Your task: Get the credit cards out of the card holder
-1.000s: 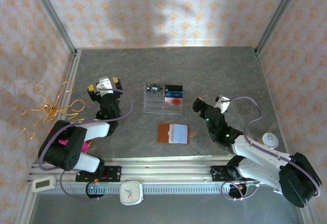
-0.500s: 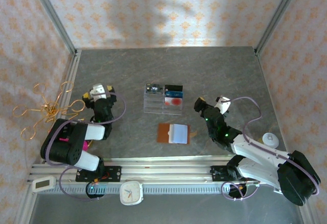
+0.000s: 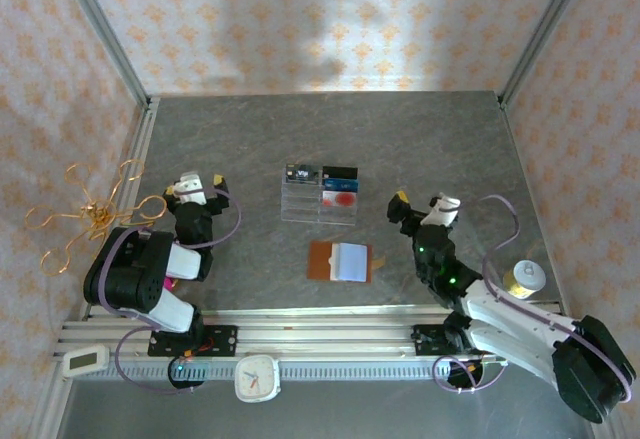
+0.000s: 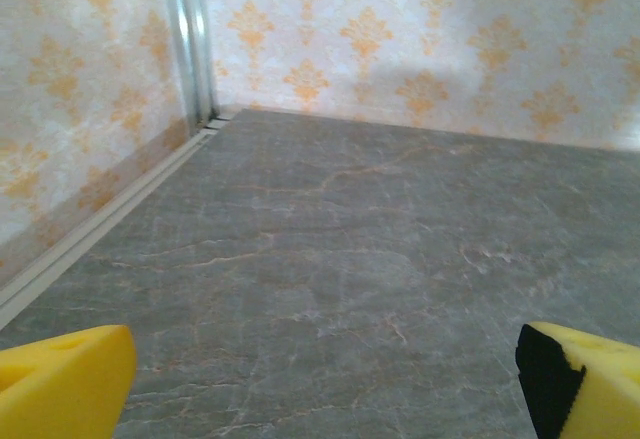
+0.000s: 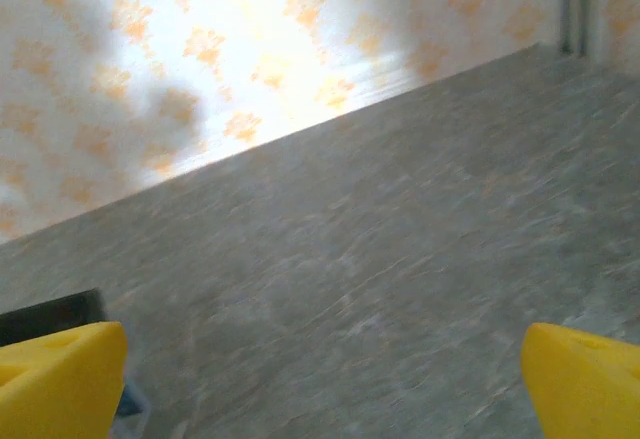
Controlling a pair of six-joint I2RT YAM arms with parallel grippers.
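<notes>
Card holder (image 3: 340,262) lies open and flat on the table (image 3: 430,139), near the front edge, between your two arms. The brown leather is on the left and the pale inside panel on the right.

The credit cards (image 3: 339,199) sit in the clear acrylic rack (image 3: 300,207) just behind it. A dark blue card and a black-and-blue one are on the back tier, and a red-and-white one is on the front tier. That makes at least three out. Judging from that, extraction looks mostly or fully done, and what's left depends on whether the wallet pockets are empty.

You can't settle that from above. The pale panel is too small to read and could be lining or another card. Pocket slots can't be made out, and neither can the print on the racked cards.

The left gripper (image 3: 195,185) is released and holds nothing. It is left of the rack, well apart from the wallet. In its wrist view the yellow pads (image 4: 60,384) sit at the two bottom corners, cut off by the frame, with only table between them.

The right gripper (image 3: 422,202) is also spread wide and empty. It is right of the rack, near the wallet but not touching it. Its wrist view is blurred. A dark edge (image 5: 50,314) shows above the left pad, but you can't tell whether it is rack or card.
</notes>
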